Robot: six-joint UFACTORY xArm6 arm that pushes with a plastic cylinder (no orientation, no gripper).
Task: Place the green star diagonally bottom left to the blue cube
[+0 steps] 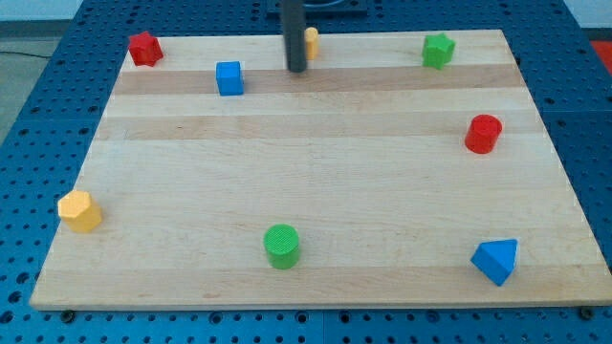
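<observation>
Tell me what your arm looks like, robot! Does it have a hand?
No hand here. All you can see of my arm is a straight, dark grey rod, round like a thick marker, coming down from the view's top. It ends in my tip, plain and blunt. No cables, stickers or markings show on it. The rest of my arm is out of the picture.

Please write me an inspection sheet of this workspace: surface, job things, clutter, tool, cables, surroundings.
Surface: wooden board, flat, lying on a blue perforated table.
Job's things: green star near top right corner; blue cube at top left, far apart from the star.
Clutter: red block top left corner; red cylinder right; blue triangle bottom right; green cylinder bottom centre; yellow block left edge; yellow block behind the rod.
Tool: my tip, right of the blue cube, touching no block.
Cables: a thin dark one at top left, beside the table.
Surroundings: the table and some grey floor show.
</observation>
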